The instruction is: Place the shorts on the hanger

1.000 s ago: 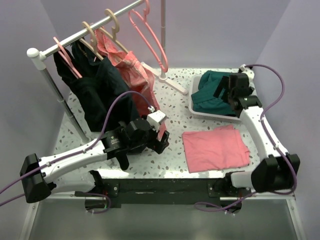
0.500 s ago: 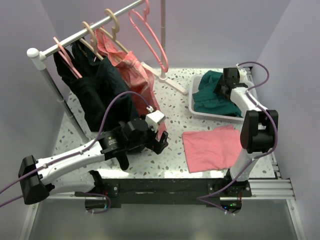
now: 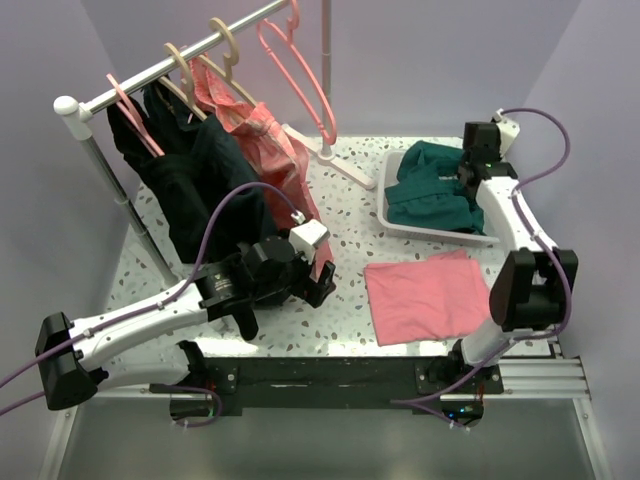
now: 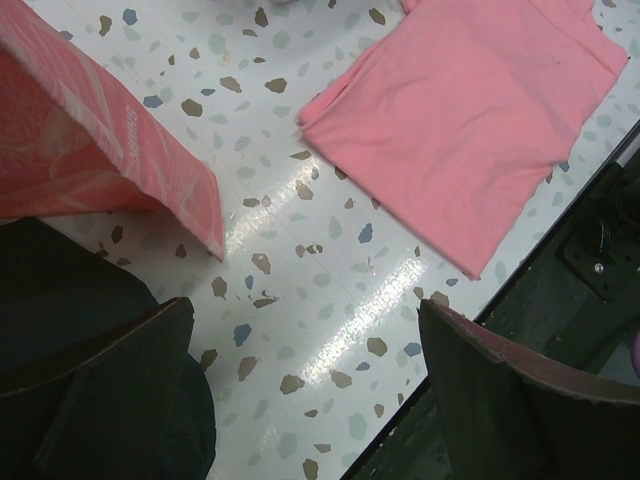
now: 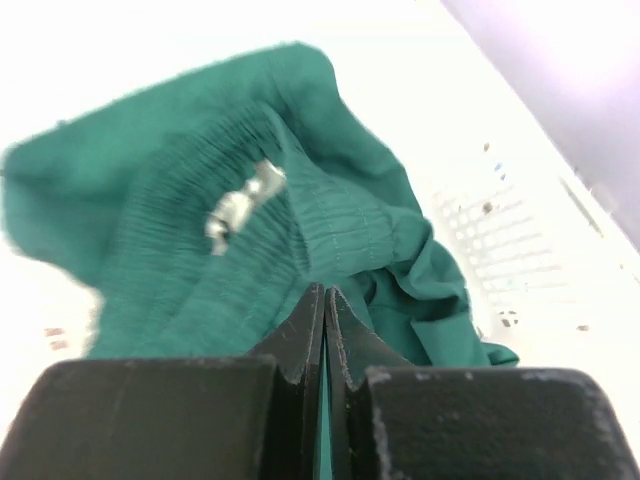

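Terrazzo table (image 3: 352, 205): right hand (image 5: 325, 292) shut and empty above shorts (image 5: 180, 230) in tray (image 3: 440, 236); left hand (image 4: 305, 340) open. Open right hand, lower and grip shorts, then lift straight up, checking fabric holds.

The shorts (image 3: 430, 190) are a plain deep teal-green, with a pale silvery drawstring (image 5: 240, 205) at the ribbed waistband. The tray (image 3: 392, 222) is white. The hanger (image 3: 300, 75) is salmon pink; the wooden hangers (image 3: 225, 45) are beige. The flat cloth (image 3: 430, 295) is an even, unpatterned pink. The surface (image 3: 350, 235) is white terrazzo flecked with brown, grey and blue chips. The rail (image 3: 160, 70) is silver with a white end cap. The dark garments (image 3: 200, 190) are near-black navy, and the coral-red garment (image 3: 262, 135) bears faint pale swirls. The right gripper (image 5: 325, 300) is matte black, the right arm (image 3: 505, 215) white with black joints, the walls (image 3: 450, 60) lavender.
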